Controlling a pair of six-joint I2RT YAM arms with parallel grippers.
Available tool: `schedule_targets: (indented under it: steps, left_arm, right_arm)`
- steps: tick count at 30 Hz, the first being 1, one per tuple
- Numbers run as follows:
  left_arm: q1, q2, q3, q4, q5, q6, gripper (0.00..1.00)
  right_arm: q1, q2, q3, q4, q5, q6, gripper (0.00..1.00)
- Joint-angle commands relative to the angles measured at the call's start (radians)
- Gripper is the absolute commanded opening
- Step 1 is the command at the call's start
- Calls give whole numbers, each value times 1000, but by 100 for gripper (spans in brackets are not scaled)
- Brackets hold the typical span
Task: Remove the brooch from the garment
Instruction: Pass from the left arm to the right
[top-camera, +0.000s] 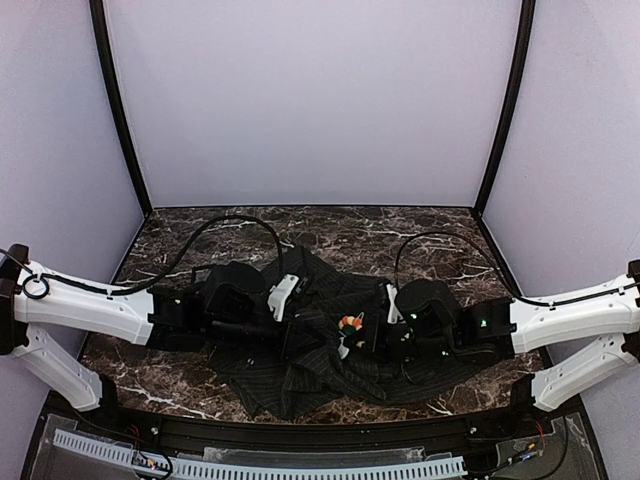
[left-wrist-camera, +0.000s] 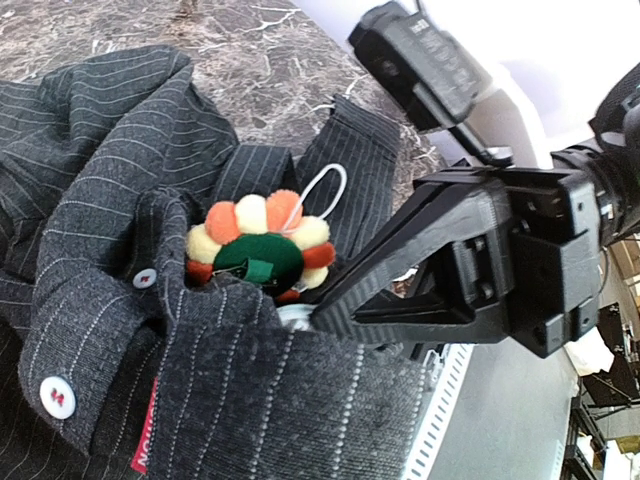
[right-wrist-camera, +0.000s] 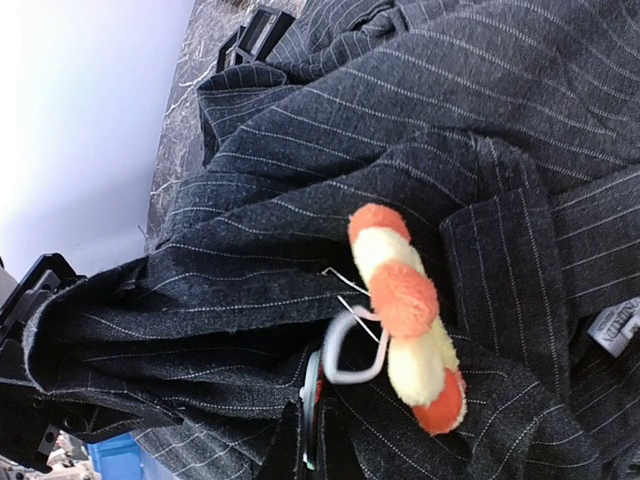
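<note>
The brooch (top-camera: 350, 323), a small pom-pom flower with a green centre (left-wrist-camera: 258, 248), sits on the dark pinstriped garment (top-camera: 300, 385) bunched at the table's middle. The right wrist view shows the brooch (right-wrist-camera: 405, 315) edge-on, with a white loop and thin wire pin at its back. My right gripper (right-wrist-camera: 310, 405) is shut just below it on a thin pale disc (right-wrist-camera: 313, 366) at a garment fold; whether the disc is a button or part of the brooch I cannot tell. Its tip (left-wrist-camera: 325, 315) touches the fabric beside the brooch. My left gripper (top-camera: 300, 335) is hidden under lifted fabric (left-wrist-camera: 300, 400).
The garment lies on a dark marble table (top-camera: 400, 230) enclosed by white walls and black corner posts. A white slotted cable rail (top-camera: 300, 465) runs along the near edge. White buttons (left-wrist-camera: 57, 397) and a white label (right-wrist-camera: 612, 325) show on the cloth.
</note>
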Motion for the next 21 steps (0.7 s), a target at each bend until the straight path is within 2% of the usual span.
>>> schedule_targets:
  steps: [1,5,11,15,18,20,21]
  left_arm:
    - [-3,-22,-5,-43,-47,-21,1]
    - [-5,-17,-6,-60,-63,-26,1]
    - [-3,-29,-14,-60,-62,-23,8]
    - [-3,-53,-13,-75,-59,15,25]
    - [-4,-91,0,-154,-110,73,37]
    - [-3,-131,8,-185,-145,110,49]
    - [-3,-158,8,-191,-154,123,58]
  right_arm:
    - [-13,-1,37,-61,46,-71,0]
    - [-28,-18,41,-40,30,-158,0]
    - [-65,-92,22,-19,4,-334,0]
    - [-122,-138,21,-15,-117,-490,0]
    - [-166,-160,36,-51,-235,-584,0]
    - [-193,-171,39,-54,-313,-632,0]
    - [-206,-177,35,-45,-350,-647,0]
